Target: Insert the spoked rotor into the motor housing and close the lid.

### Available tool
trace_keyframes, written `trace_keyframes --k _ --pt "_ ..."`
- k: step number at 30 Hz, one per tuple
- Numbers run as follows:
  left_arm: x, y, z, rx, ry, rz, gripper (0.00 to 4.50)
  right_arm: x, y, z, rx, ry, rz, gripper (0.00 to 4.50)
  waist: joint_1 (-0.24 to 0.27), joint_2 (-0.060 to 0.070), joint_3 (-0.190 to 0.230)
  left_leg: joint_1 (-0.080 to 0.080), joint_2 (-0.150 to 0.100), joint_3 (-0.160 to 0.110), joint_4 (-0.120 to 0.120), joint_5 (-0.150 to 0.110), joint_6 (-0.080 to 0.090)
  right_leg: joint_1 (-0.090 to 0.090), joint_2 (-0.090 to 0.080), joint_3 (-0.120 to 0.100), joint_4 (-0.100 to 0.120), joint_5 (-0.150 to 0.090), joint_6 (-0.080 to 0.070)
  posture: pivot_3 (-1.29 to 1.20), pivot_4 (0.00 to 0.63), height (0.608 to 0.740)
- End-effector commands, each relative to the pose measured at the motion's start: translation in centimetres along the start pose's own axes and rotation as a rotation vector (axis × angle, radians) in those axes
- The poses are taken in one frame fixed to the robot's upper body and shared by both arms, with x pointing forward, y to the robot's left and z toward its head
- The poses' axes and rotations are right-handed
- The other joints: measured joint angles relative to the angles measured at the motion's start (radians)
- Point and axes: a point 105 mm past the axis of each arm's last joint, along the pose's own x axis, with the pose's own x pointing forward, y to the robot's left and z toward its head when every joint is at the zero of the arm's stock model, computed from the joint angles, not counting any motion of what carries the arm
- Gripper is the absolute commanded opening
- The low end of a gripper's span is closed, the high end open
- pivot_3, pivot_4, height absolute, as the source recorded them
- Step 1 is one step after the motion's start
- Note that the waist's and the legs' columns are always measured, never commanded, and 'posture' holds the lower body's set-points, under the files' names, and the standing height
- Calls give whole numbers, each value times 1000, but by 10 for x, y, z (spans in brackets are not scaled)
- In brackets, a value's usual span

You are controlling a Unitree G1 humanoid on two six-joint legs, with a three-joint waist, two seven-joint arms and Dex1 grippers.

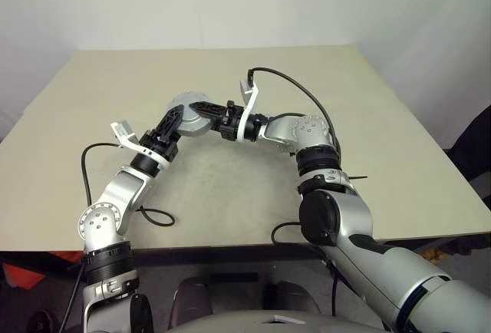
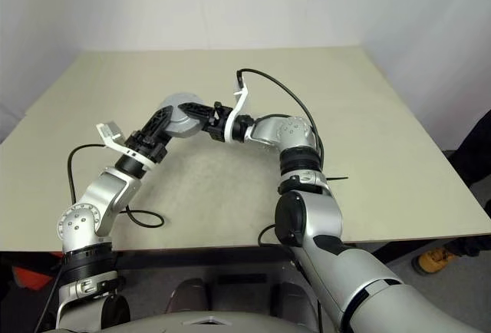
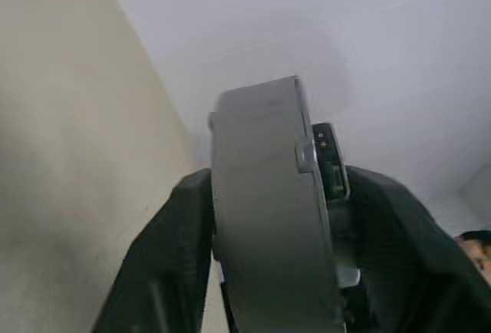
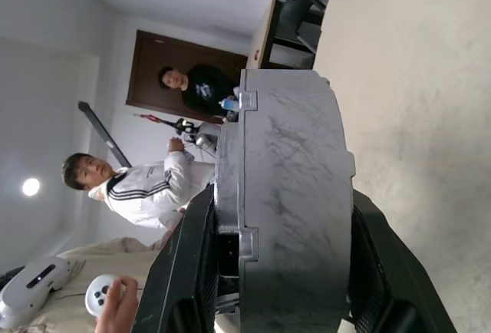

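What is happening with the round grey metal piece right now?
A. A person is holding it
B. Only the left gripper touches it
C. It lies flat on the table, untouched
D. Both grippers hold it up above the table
D: the motor housing sits raised between the left gripper and the right gripper, each with fingers on both its faces.

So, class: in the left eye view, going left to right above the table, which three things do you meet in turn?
left gripper → motor housing, held up off the table between both grippers → right gripper, reaching in from the right.
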Motion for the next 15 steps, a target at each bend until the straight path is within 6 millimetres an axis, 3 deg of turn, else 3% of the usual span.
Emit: trace_keyframes --k 1,15 --pt "1 2 3 22 -2 14 2196 2 35 12 -58 -39 133 2062 0 0 0 0 0 0 0 0 0 0 0 0 0 0 0 0 0 740" --pt "-3 1 8 47 -25 10 2195 3 34 12 -74 -47 123 2062 0 0 0 1 0 0 1 0 -1 0 0 0 2 0 0 0 0 740"
